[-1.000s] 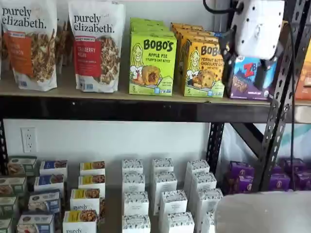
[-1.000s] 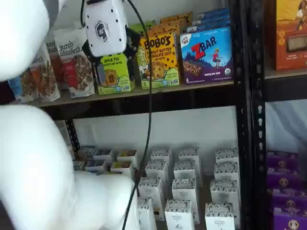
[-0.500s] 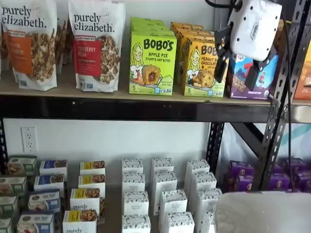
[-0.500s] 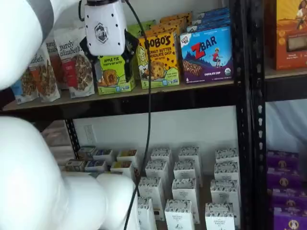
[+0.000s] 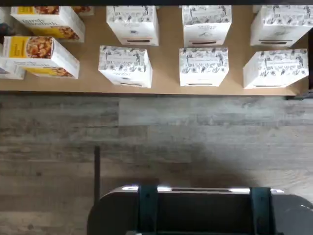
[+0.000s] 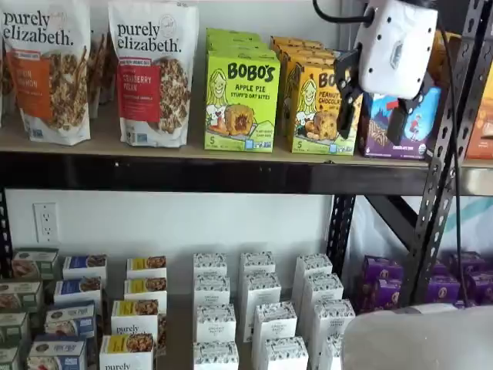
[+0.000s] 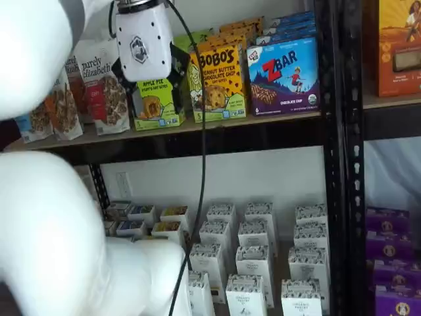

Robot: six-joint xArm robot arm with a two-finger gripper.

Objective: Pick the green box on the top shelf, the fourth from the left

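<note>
Hanging in front of the top shelf [image 6: 192,150], the gripper [image 6: 373,116] is spread wide and empty. The green box [image 6: 242,100] has not been touched; it must be reached, pinched and lifted out

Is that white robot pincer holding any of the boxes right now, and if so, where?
Nothing is held. The pincer hangs open in front of the top shelf, its fingers apart and empty; the green box stands untouched.

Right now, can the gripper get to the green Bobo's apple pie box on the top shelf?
Probably yes. The green box stands at the front edge of the top shelf with nothing before it. The gripper is open and level with that row, though off to one side.
</note>
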